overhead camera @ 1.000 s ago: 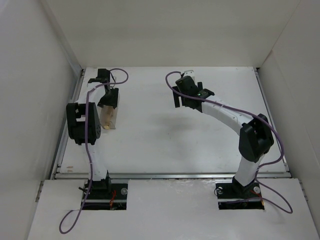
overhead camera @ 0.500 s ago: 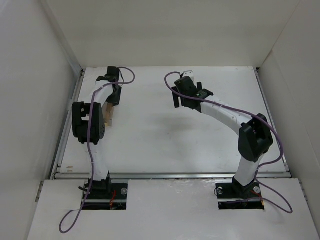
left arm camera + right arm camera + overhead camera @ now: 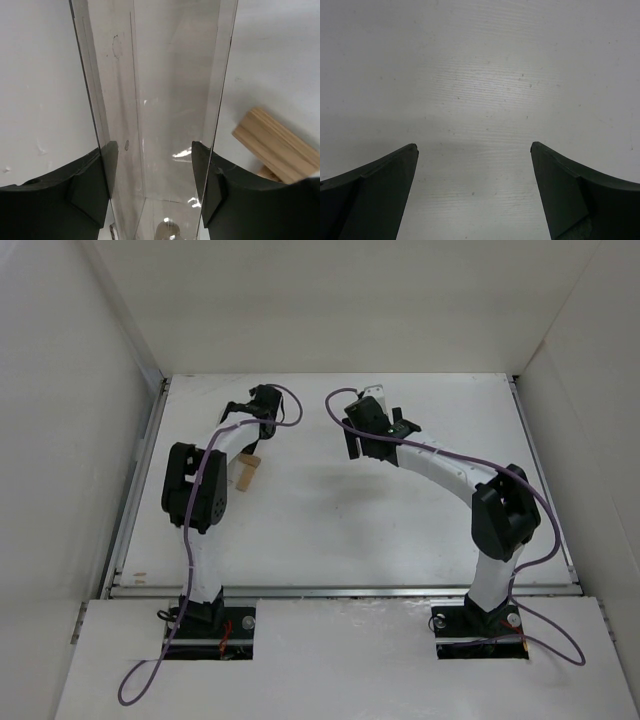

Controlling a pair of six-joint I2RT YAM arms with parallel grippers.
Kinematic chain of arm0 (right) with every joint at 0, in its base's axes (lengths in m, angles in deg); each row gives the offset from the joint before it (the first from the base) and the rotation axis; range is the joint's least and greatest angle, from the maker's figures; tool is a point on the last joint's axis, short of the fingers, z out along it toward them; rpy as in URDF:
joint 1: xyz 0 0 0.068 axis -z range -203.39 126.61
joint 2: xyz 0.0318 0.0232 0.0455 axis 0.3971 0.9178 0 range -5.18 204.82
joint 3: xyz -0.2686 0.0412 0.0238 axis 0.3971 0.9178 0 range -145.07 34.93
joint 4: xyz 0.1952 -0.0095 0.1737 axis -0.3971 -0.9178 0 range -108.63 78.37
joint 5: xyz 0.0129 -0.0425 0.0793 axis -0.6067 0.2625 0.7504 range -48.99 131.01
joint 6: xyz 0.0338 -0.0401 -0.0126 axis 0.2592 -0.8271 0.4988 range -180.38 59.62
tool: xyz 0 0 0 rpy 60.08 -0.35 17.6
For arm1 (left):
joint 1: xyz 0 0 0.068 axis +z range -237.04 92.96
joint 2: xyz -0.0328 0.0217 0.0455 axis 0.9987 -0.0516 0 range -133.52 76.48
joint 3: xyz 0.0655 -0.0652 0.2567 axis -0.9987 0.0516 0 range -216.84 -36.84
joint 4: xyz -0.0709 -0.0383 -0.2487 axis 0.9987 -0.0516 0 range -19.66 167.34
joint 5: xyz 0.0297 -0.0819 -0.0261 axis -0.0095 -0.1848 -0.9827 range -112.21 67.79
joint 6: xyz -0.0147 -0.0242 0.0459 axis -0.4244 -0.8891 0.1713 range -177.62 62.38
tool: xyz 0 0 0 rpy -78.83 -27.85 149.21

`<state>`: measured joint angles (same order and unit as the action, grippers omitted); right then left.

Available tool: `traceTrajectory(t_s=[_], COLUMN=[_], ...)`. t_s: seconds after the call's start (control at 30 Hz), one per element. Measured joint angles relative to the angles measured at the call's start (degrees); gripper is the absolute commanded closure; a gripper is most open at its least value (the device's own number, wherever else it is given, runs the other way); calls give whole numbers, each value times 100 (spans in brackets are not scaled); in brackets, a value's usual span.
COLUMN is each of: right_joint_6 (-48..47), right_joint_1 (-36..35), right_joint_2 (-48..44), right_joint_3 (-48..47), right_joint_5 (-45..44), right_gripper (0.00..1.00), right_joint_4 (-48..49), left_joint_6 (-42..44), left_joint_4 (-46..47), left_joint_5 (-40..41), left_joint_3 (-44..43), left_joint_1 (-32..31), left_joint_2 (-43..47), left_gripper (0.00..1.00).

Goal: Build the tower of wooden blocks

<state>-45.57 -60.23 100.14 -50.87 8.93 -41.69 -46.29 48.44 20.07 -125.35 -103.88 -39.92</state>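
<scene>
Swung rightward since a second ago, the left gripper [image 3: 155, 167] pinches the clear container [image 3: 160, 75]; the wood blocks [image 3: 276, 146] lie on the table [image 3: 400, 520] just beside it. The right gripper [image 3: 474, 165] hangs spread wide, empty.

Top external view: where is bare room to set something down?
Bare: the table's middle between left arm and right arm, and its far right corner. Crowded: around the left fingers gripping the clear container, wood blocks beside it.
</scene>
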Motion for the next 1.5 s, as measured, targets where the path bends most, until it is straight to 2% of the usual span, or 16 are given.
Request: traceTrajectory(t_s=[0.2, 0.3, 0.37, 0.47, 0.63, 0.73, 0.83, 0.9, 1.03, 1.13, 1.2, 1.27, 1.5], right_joint_6=[20, 37, 35, -9, -114, -157, -177, -208, -334, -461, -476, -424, -11], right_joint_1=[0, 0, 0, 0, 0, -7, -79, -190, -525, -809, -949, -1064, -1215], right_joint_2=[4, 4, 2, -20, -127, -52, 452, 1016, 2363, 3316, 3641, 3821, 4061], right_joint_3=[-4, -7, -9, -2, 2, -153, -944, -1735, -3609, -4804, -5007, -5010, -5073], right_joint_5=[-66, -52, 42, 433, 1438, 2063, 2470, 2575, 2540, 2444, 2468, 2531, 2568], right_gripper=[0, 0, 0, 0, 0, 0, 0, 0, 0, 2, 3, 6, 8], right_joint_4=[-24, -50, -44, 11, 269, 393, 396, 496, 319, 210, 195, 83, 70], left_joint_6=[17, -109, -234, -380, -310, 17, 426, 649, 782, 743, 684, 651, 619], left_joint_4=[-50, -293, -452, -511, -581, -713, -953, -1056, -1250, -1333, -1370, -1497, -1620], left_joint_5=[22, -450, -957, -1971, -3578, -4481, -5576, -6258, -7359, -7858, -8076, -8188, -7962], left_joint_3=[-28, -199, -378, -551, -492, -393, -354, -380, -728, -1016, -1185, -1272, -1364], left_joint_1=[-203, -210, 0, 732, 2376, 2914, 2997, 3001, 3265, 3770, 4087, 4301, 4159], left_joint_2=[0, 0, 0, 31, 92, 96, 74, 11, -409, -844, -1176, -1257, -1246], left_gripper=[100, 100, 100, 100, 100, 99, 84, 78, 77, 67, 59, 57, 48])
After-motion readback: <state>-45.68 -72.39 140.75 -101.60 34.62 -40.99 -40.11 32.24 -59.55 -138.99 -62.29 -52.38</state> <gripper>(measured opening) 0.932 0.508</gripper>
